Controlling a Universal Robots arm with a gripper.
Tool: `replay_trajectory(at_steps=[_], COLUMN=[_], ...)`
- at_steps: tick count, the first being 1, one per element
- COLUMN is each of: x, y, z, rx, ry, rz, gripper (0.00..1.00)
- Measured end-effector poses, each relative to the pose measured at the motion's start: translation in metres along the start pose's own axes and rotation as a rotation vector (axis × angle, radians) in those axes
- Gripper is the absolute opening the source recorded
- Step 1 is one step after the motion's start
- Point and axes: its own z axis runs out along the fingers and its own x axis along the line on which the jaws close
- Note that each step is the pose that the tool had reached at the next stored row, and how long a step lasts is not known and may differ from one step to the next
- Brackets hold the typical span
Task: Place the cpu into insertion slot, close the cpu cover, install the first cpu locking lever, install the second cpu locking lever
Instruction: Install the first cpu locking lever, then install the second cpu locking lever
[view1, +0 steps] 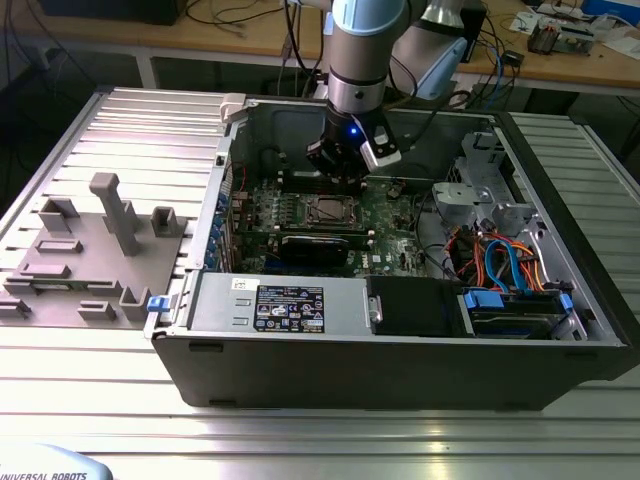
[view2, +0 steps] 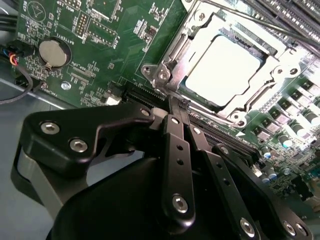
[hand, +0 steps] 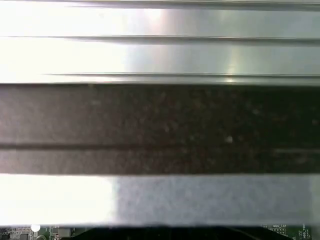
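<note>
Lying on its side on the ribbed metal table (view1: 80, 400), the open computer case (view1: 400, 370) holds the green motherboard (view1: 385, 215), with the black graphics card (view1: 318, 246) just toward the camera from the socket. Insertion slot (view2: 227, 70): square recess with silvery rim, near the board's middle. Cpu cover (view2: 172, 50): thin metal frame, apparently already down flat around the chip. Cpu (view2: 224, 70): pale square top, seated in the slot and showing through the cover's open centre. Tool (view2: 175, 112): black fingers drawn together into a narrow tip, nothing visible between them, poised just beside the socket's near edge, where a thin locking lever (view2: 150, 67) seems to run along the frame; whether the tip touches it cannot be told. In the exterior view the tool (view1: 345, 175) hangs just behind the socket. Judgement: the work stands at the lever stage. Done well, the tip presses on the lever arm alone, sweeps it sideways under its catch without skidding onto the board, and keeps clear of the neighbouring memory slots (view2: 280, 20) and small components.
</note>
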Motion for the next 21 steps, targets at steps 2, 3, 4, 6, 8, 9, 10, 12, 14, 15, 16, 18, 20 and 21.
replay_trajectory(at_steps=[2,3,4,6,8,9,10,12,14,15,16,18,20,21], x=[0.0000,0.0000,0.0000,0.0000,0.0000,0.0000,0.0000,0.0000,0.0000,0.0000,0.0000,0.0000,0.0000,0.0000], y=[-0.0013,-0.0018,-0.0019,-0.0020,-0.0020,-0.0020,-0.0021,-0.0022,-0.0023,-0.0025,-0.0028,-0.0032,-0.0039,-0.0043], z=[-0.0002,-0.0001,-0.0001,-0.0001,-0.0001,-0.0001,-0.0001,-0.0001,-0.0001,-0.0002,-0.0002,-0.0002,-0.0003,-0.0003], rx=[0.0003,0.0002,0.0001,0.0002,0.0002,0.0002,0.0002,0.0002,0.0002,0.0001,0.0002,0.0003,0.0002,0.0003], ry=[0.0002,0.0001,0.0000,0.0001,0.0001,0.0001,0.0001,0.0001,0.0001,0.0001,0.0001,0.0001,0.0001,0.0001], rz=[0.000,0.000,0.000,0.000,0.000,0.000,0.000,0.000,0.000,0.000,0.000,0.000,0.000,0.000], gripper=[0.11,0.11,0.11,0.11,0.11,0.11,0.11,0.11,0.11,0.11,0.11,0.11,0.11,0.11])
